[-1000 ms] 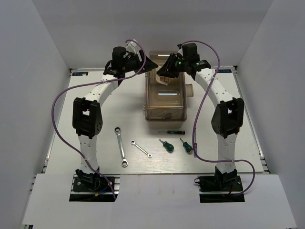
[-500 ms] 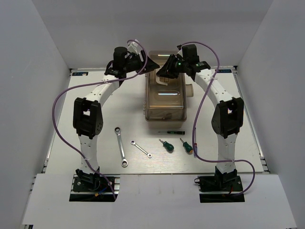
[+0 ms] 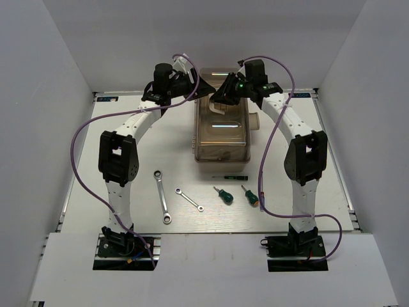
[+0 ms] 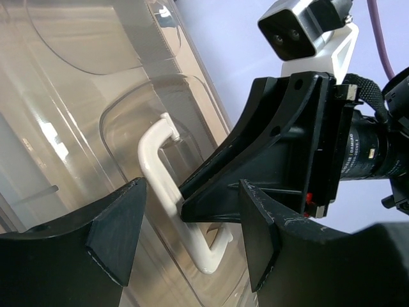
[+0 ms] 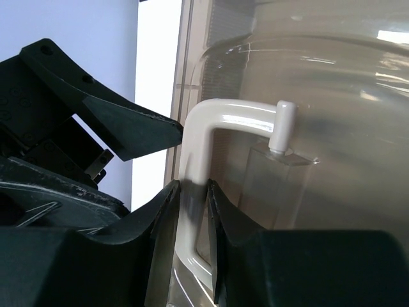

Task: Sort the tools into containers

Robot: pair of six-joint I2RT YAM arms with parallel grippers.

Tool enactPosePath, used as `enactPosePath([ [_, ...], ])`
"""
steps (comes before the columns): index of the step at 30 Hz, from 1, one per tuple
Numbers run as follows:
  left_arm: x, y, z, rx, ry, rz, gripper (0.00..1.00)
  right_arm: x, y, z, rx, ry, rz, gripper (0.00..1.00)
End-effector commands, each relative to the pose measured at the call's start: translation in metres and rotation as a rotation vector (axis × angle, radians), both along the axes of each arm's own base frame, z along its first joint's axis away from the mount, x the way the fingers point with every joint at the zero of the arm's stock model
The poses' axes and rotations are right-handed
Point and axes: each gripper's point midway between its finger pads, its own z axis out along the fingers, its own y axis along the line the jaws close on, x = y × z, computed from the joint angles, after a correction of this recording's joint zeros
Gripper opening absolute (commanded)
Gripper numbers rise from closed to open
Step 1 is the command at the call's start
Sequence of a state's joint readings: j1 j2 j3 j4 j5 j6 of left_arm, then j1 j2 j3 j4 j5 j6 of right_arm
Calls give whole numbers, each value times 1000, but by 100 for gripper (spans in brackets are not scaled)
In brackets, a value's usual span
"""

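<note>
- A rectangular plastic toolbox with a translucent brownish lid (image 3: 221, 131) is shown at the middle of the far edge of the white bench (image 3: 128, 137), with its long side running toward the near edge.
- The curved pale plastic handle (image 5: 195, 160) on the lid is clamped between the fingers of the right gripper (image 5: 192, 192), which is closed down to the handle's width.
- The left gripper (image 4: 192, 185) is seen spread wide just beside the handle, on the side toward the bench's left edge. Nothing is gripped between its black fingers (image 4: 118, 224).
- A long silver metal wrench (image 3: 162, 196) and a short silver metal wrench (image 3: 189, 199) are laid flat near the near edge, left of centre and apart from each other.
- One stubby green-handled screwdriver (image 3: 223, 194) and a second green-handled screwdriver (image 3: 250, 195) are laid near the near edge, right of centre, not touching.
- A slim dark pen-like tool (image 3: 229, 177) is laid just beside the toolbox's near end, parallel to the near edge.
</note>
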State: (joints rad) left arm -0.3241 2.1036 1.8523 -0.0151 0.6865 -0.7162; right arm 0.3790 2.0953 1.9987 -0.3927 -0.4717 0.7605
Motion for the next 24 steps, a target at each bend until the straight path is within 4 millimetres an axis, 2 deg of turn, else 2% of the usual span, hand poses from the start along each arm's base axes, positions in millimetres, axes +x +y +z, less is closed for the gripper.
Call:
enactPosePath([
  [1, -10, 4, 22, 1, -14, 17, 70, -8, 2, 58, 83, -115, 21, 29],
  [9, -10, 6, 15, 16, 14, 35, 70, -11, 1, 62, 97, -110, 24, 29],
  [14, -8, 5, 19, 16, 15, 35, 70, -11, 1, 64, 110, -114, 30, 29],
  [15, -7, 5, 13, 22, 32, 35, 70, -12, 1, 64, 110, -113, 31, 29],
  [21, -13, -4, 4, 27, 78, -16, 70, -15, 1, 65, 121, -110, 36, 29],
  [22, -12, -4, -3, 34, 96, -16, 70, -15, 2, 65, 123, -113, 39, 29],
  [24, -13, -5, 1, 28, 89, -25, 70, -16, 1, 65, 126, -111, 41, 29],
])
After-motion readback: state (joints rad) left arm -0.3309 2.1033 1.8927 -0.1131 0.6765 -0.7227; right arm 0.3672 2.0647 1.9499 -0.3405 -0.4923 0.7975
